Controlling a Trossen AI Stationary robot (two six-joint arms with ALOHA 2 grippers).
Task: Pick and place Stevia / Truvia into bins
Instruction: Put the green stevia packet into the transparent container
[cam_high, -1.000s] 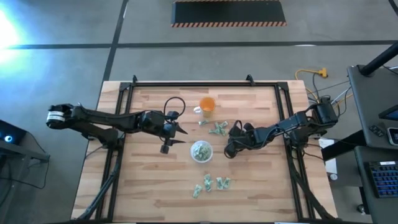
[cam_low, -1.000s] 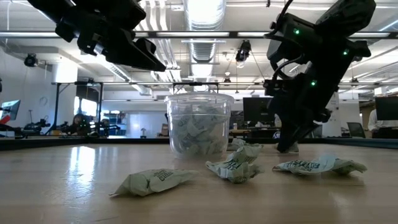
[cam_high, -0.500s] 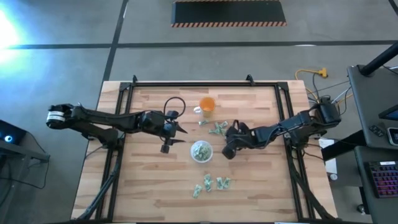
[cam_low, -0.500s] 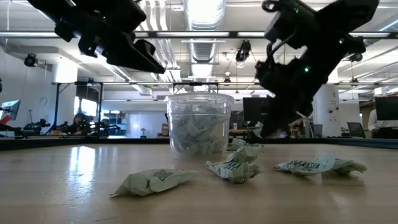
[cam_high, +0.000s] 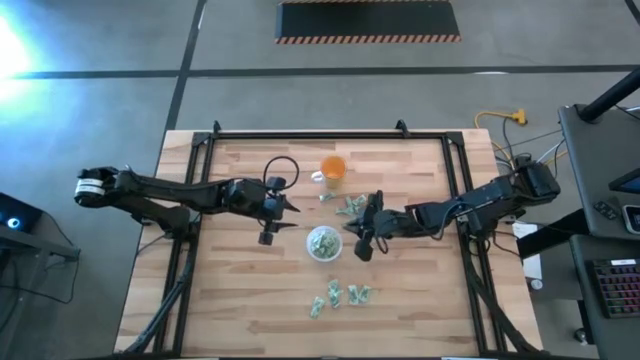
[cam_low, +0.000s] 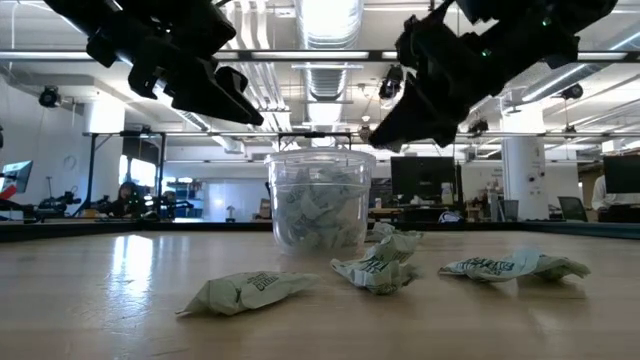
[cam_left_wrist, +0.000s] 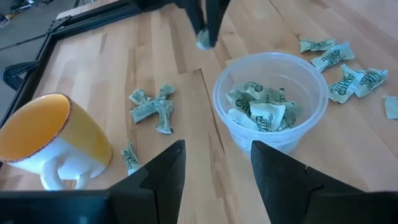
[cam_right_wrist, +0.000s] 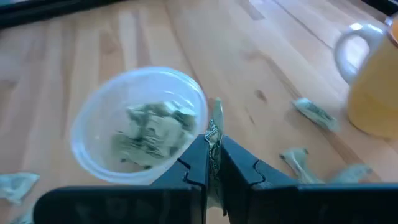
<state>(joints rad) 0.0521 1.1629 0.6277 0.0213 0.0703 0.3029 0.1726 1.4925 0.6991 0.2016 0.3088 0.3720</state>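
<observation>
Lifting off the surface (cam_high: 240, 300), my right hand (cam_right_wrist: 212, 163) is now carrying a sachet (cam_right_wrist: 215, 134) pinched narrowly between its fingers, hovering just at the bin's (cam_high: 323, 243) three o'clock rim. Release over the bin is coming next. My left hand (cam_high: 290, 216) is waiting wide at nine o'clock.

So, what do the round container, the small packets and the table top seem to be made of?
Round container: likely clear plastic, since its contents show through the wall.
Packets: apparently thin matte paper; they hold crumples.
Table top: wood planks with visible grain and seams.
</observation>
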